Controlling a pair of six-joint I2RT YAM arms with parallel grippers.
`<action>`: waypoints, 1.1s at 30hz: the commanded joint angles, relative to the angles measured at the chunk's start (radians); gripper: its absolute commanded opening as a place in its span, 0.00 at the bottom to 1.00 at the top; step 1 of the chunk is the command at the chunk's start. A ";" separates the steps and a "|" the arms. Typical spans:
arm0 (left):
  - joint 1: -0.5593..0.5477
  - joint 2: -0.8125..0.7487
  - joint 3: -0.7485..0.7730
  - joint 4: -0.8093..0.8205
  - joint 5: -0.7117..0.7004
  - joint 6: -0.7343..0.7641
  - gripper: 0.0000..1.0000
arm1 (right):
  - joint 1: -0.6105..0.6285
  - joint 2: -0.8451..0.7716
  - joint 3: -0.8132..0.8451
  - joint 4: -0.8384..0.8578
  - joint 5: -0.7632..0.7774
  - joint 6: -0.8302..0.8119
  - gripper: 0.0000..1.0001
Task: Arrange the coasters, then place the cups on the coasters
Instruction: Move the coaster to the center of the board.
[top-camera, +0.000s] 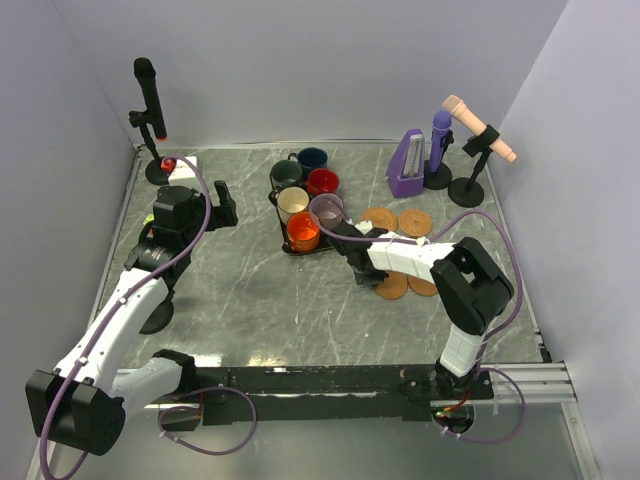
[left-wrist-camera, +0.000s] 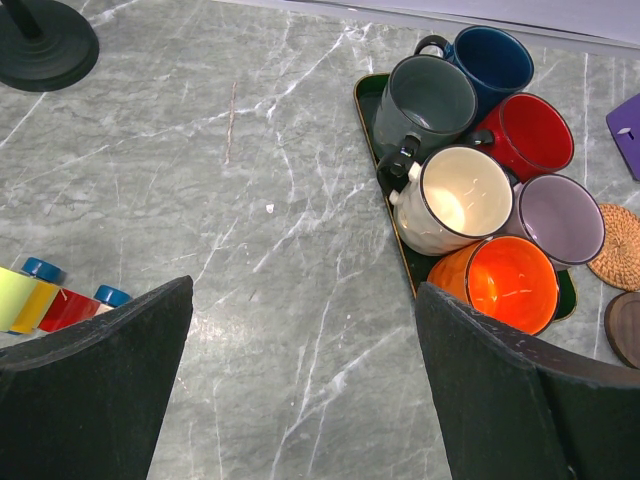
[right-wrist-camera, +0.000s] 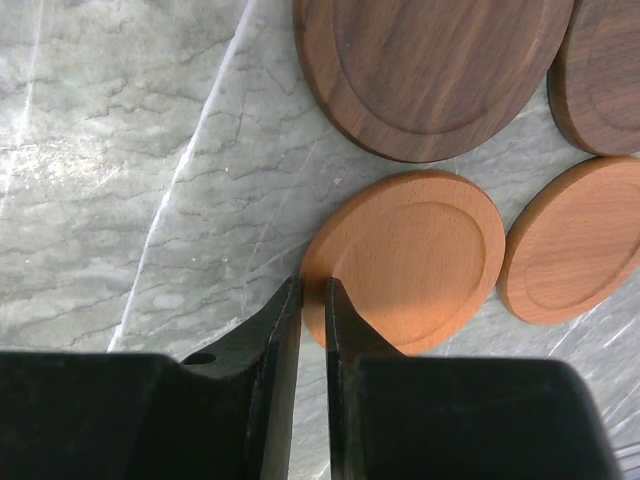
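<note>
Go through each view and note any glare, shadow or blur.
Top external: even, soft light, no harsh glare. Left wrist: bright glow inside the cream cup; the left gripper reads black, detail lost. Right wrist: wood grain sharp, pale sheen on the table at left, the right gripper shading the light coaster at its near edge.

Table grey marble with white veins, tray black with thin gold rim; upper right of left-wrist view: navy cup, grey-green cup, red cup, cream cup, mauve cup, orange cup. Right-wrist view: two dark brown coasters with wood grain along the top, two plain orange-tan coasters lower right; woven coaster tan, right edge of left-wrist view. Left arm and right arm white with black joints, cables purple, stand upper right purple.
</note>
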 joint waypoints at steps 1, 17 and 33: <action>0.003 -0.005 0.023 0.039 0.012 -0.004 0.97 | -0.028 0.036 -0.001 -0.017 0.000 0.010 0.02; 0.003 0.001 0.023 0.038 0.014 -0.004 0.97 | -0.029 0.019 -0.016 0.011 -0.017 -0.003 0.07; 0.003 0.006 0.023 0.039 0.018 -0.004 0.97 | -0.014 -0.013 -0.001 0.005 -0.050 -0.004 0.24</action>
